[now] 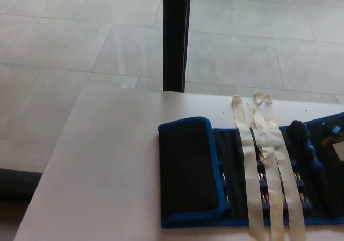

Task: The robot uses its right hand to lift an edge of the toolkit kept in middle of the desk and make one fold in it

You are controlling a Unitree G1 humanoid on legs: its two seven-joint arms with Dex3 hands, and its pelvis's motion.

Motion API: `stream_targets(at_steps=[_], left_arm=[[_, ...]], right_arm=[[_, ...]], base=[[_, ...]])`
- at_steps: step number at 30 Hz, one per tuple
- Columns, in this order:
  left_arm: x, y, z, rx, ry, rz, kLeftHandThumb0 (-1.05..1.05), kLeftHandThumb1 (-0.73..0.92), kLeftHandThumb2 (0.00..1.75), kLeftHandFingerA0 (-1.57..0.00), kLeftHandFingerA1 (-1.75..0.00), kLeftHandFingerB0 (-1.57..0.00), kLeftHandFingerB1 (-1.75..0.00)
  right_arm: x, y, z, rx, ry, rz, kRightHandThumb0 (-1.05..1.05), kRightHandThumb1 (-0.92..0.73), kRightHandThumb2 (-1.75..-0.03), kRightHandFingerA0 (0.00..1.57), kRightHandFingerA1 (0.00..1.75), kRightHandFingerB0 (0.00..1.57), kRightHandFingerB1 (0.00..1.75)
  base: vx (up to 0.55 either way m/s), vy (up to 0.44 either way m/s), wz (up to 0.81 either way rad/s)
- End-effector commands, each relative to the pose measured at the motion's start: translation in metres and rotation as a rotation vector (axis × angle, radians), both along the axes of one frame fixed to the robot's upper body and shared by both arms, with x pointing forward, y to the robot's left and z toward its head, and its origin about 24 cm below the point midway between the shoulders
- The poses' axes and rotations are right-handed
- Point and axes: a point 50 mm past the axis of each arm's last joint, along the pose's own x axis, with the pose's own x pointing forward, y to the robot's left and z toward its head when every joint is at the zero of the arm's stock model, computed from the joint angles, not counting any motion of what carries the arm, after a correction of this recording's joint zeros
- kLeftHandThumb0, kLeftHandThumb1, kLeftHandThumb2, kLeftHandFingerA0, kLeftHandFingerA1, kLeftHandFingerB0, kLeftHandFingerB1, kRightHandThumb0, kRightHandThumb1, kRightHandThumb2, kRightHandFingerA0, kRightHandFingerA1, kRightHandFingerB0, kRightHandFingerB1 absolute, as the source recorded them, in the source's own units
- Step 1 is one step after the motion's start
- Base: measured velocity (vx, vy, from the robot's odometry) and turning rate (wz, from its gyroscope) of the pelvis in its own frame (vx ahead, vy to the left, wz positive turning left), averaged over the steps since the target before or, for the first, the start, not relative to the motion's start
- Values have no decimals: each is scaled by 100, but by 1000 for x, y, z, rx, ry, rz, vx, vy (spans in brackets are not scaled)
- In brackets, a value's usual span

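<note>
You see a black cloth toolkit with blue trim [188,171], matt; cream tape strips [252,165] look papery; the pale tabletop [107,160] is smooth, faintly glossy.
</note>
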Motion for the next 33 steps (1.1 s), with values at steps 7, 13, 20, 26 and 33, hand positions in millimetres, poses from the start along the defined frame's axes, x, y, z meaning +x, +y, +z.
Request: stream_targets(at_steps=[7,13,20,26,33], left_arm=[[3,3,3,13,-29,-1,-67,85,66,-40,-60,-39,-36],[3,1,3,11,-33,-12,-69,85,66,-39,-61,-36,-35],[4,1,3,15,-26,-27,-68,86,66,-39,-56,-36,-34],[4,1,1,6,-26,-8,-69,85,66,-40,-58,-37,-34],[5,1,2,15,-34,-25,-70,86,66,-39,-58,-38,-36]], right_arm=[[3,0,-9,15,21,-83,-91,-92,-69,16,52,17,38],[9,4,-23,93,74,-136,-89,-92,-70,18,52,18,37],[14,9,-36,101,141,-150,-90,-92,-72,22,59,18,37],[13,18,-46,113,168,-144,-85,-74,-113,23,62,16,49],[33,41,-38,142,94,-54,-89,-92,-73,23,48,23,36]], base=[[0,0,0],[0,0,0],[0,0,0],[0,0,0],[0,0,0]])
